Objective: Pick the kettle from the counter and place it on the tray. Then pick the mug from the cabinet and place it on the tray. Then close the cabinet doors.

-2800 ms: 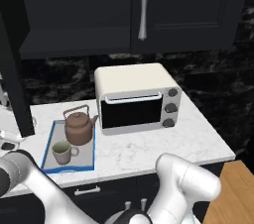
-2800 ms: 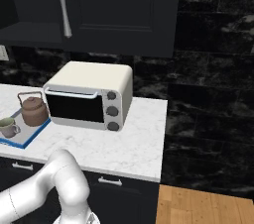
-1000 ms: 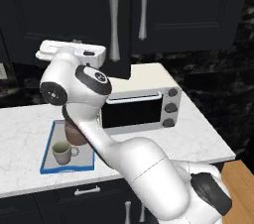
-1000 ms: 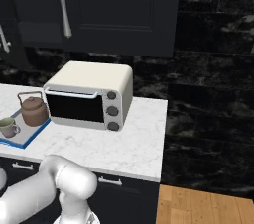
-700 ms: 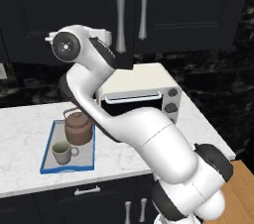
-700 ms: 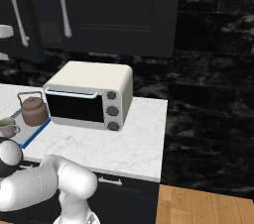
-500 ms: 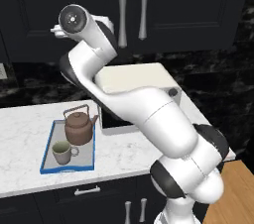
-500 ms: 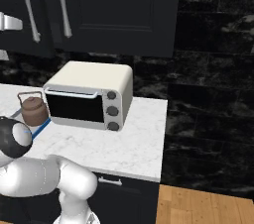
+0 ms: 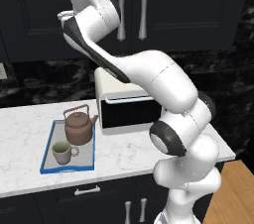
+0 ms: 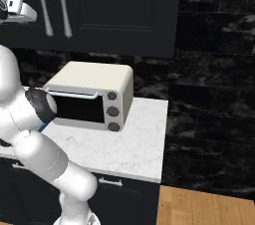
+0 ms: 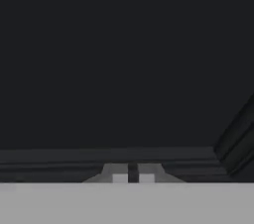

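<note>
Where one gaped, both cabinet doors [image 9: 144,7] now stand closed.

Both base views look down over the counter [image 9: 129,153] from opposite sides; hand view faces a dark panel close-up.

Brown kettle [image 9: 79,126] and greyish-beige mug [image 9: 62,152] (greenish inside) on a grey tray [image 9: 47,151] rimmed in bright blue; white counter [image 9: 20,134] with faint grey veins; near-black cabinet doors [image 9: 188,10] with silver bar handles [image 9: 144,7]; cream toaster oven [image 10: 94,94]; black marbled wall [image 10: 214,79].
</note>
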